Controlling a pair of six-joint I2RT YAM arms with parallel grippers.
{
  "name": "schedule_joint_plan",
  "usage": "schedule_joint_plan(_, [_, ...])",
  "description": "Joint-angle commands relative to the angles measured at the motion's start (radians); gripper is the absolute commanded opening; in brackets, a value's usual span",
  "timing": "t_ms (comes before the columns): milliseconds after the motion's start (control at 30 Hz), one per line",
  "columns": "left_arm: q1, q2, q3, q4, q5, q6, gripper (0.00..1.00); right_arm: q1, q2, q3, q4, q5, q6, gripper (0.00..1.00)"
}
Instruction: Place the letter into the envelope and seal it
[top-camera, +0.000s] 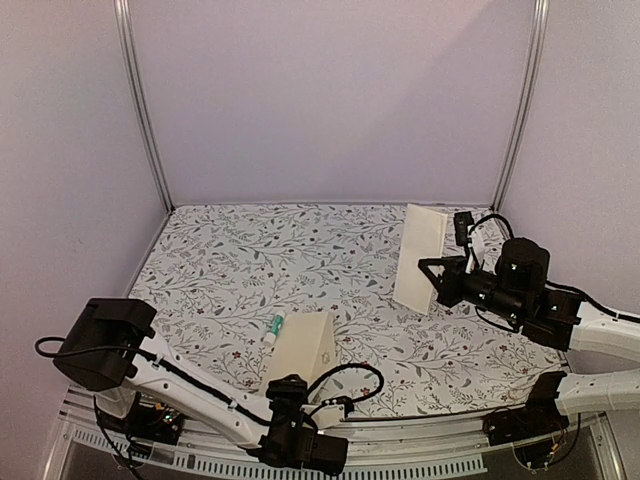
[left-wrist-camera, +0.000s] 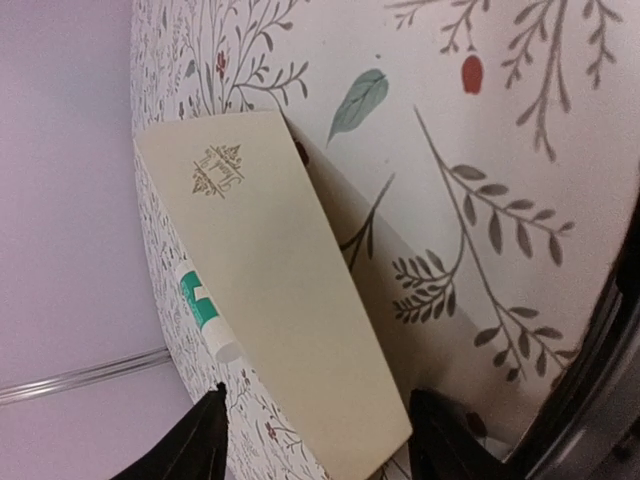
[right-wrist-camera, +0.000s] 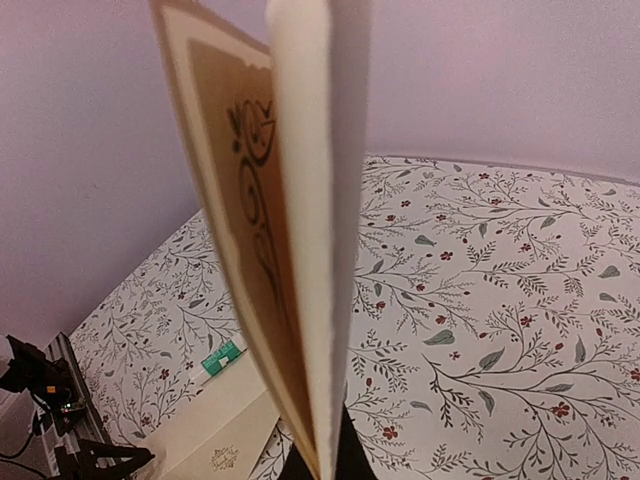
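Right claw (top-camera: 440, 276): clamped on the right edge of the letter (top-camera: 420, 258), holding it upright over the right side of the surface (top-camera: 250, 255).
Left claw (top-camera: 290, 398): fingers spread, with the envelope's near end between them; I cannot tell whether they touch it.
Letter: seen edge-on from the right wrist, a tan face with a dark scroll design beside a cream layer.
Envelope (top-camera: 303, 348): near the front edge, emblem side up, tilted with a shadow beneath.
Green-and-white tube (top-camera: 276, 327): lying just beside the envelope's left edge.
Surface: floral print.
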Motion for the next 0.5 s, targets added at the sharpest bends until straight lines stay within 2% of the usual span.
schedule_joint_plan(0, [0.034,-0.007,-0.032,0.136,-0.016,0.081,0.6,-0.005,0.005,-0.011,0.024,-0.016,-0.003,0.0])
schedule_joint_plan(133, [0.056,-0.02,-0.057,0.196,-0.027,0.11,0.51,-0.005,0.01,-0.013,0.027,-0.018,-0.003,0.0])
schedule_joint_plan(167, [0.059,-0.024,-0.061,0.208,-0.031,0.113,0.47,-0.005,0.01,-0.013,0.027,-0.018,-0.002,0.0])
schedule_joint_plan(233, [0.065,-0.03,-0.069,0.24,-0.041,0.123,0.3,-0.005,0.01,-0.013,0.027,-0.018,-0.003,0.0])
schedule_joint_plan(300, [0.071,-0.035,-0.081,0.267,-0.052,0.138,0.18,-0.005,0.011,-0.012,0.027,-0.016,-0.004,0.0])
schedule_joint_plan(467, [0.088,-0.065,-0.099,0.321,-0.071,0.146,0.04,-0.005,0.016,-0.007,0.027,-0.016,-0.005,0.0])
